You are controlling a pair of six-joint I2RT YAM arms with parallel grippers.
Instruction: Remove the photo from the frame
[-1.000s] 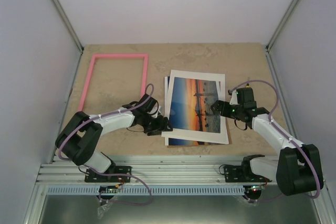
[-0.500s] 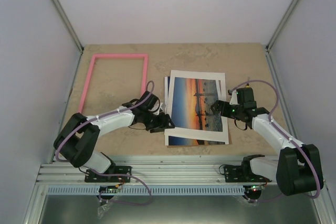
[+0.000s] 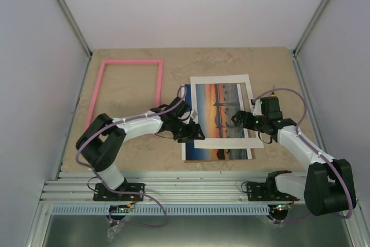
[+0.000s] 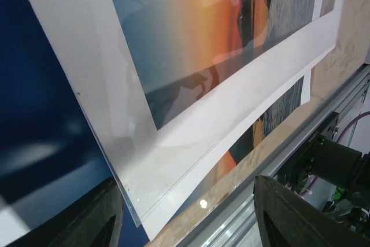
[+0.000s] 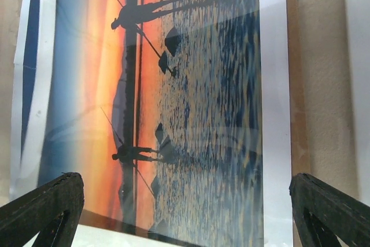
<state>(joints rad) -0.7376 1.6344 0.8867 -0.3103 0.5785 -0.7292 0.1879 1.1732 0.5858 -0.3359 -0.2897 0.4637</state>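
The photo (image 3: 215, 113) lies flat on the desk (image 3: 260, 67), right of the middle and closer to the near edge than the far one. It is outside the frame (image 3: 132, 62). A white mat (image 3: 222, 79) lies on top of it, turned slightly askew. The orange sky and the dark figures show through the mat's window. A strip of the print sticks out past the mat's near edge, and a narrow blue strip shows along the mat's left side. In the left wrist view a clear sheet (image 4: 133, 195) lies over the mat, and its edge runs just inside the mat's corner.

The left fingers (image 3: 195, 135) are at the near-left corner of the mat. In the wrist view they are spread wide, with that corner of mat and sheet lying between them and neither finger pinching it. The right fingers (image 3: 236, 118) are over the right part of the mat's window, reaching in from the desk's right edge. They too are spread wide, with the print between them in the wrist view. They do not touch it.

The frame lies flat toward the far-left corner of the desk, well apart from the photo, and the desk surface shows between its pink rails.
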